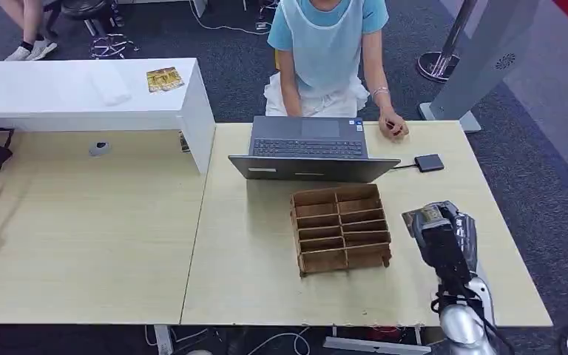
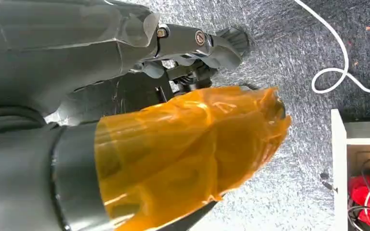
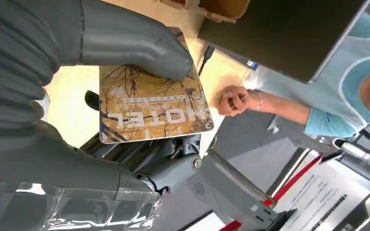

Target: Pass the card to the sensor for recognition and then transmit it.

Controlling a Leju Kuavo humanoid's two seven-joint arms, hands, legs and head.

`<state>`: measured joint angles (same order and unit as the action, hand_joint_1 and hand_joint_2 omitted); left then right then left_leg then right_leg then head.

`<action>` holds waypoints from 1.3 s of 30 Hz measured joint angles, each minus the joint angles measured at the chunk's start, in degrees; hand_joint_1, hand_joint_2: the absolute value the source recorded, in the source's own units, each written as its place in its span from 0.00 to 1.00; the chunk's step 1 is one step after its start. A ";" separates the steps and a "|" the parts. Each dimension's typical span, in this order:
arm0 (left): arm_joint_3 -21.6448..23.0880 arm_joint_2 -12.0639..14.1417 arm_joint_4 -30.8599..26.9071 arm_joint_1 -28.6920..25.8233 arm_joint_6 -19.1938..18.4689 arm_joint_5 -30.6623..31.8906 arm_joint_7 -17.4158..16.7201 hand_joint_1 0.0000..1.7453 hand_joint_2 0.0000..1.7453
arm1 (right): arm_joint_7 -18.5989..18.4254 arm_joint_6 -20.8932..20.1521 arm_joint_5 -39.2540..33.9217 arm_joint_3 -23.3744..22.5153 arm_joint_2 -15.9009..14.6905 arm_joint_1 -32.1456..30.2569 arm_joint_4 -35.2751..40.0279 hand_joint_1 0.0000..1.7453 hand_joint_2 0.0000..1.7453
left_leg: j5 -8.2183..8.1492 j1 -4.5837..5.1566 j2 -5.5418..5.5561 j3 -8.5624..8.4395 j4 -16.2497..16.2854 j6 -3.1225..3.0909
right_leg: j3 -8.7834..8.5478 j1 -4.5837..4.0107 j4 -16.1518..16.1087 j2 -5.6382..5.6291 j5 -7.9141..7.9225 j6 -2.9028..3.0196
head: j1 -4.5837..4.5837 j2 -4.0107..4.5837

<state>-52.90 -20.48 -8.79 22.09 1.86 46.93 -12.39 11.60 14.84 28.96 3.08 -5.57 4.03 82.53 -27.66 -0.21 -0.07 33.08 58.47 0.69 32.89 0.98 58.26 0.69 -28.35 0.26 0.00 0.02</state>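
Observation:
A yellow-brown card printed "HOTEL" (image 3: pixel 154 108) lies in my right hand (image 1: pixel 447 244), pinched between the thick thumb (image 3: pixel 135 45) on top and the dark fingers (image 3: pixel 168 161) beneath. In the head view the card (image 1: pixel 424 216) sticks out of that hand over the right part of the table, nearer me than the small black sensor pad (image 1: pixel 429 163). The pad lies flat, wired to the laptop (image 1: pixel 309 148). My left hand (image 2: pixel 173 120), wrapped in orange film, hangs over the carpet with nothing in it.
A wooden slotted organizer (image 1: pixel 340 229) stands left of my right hand. A person in a light blue top (image 1: pixel 329 44) sits behind the laptop, one hand (image 1: pixel 393 126) resting on the table near the sensor. A second card (image 1: pixel 164 79) lies on the white counter (image 1: pixel 81 92).

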 joint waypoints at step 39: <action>38.80 2.40 -4.76 -4.26 3.91 -14.84 -8.26 0.00 0.00 | -1.59 -8.50 -12.37 -0.98 -0.04 17.89 -4.39 0.97 1.00 | 0.02 0.00 0.01 0.01 0.01 0.00 | 0.00 0.00 0.03 0.03 0.01 0.00 | 0.00 -0.02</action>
<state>-14.10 -18.08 -13.55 17.83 5.77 32.09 -20.65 10.01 6.34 16.59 2.10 -5.62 21.92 78.14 -27.64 -0.21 -0.06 33.09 58.49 0.69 32.90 0.98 58.28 0.72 -28.34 0.26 0.00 0.00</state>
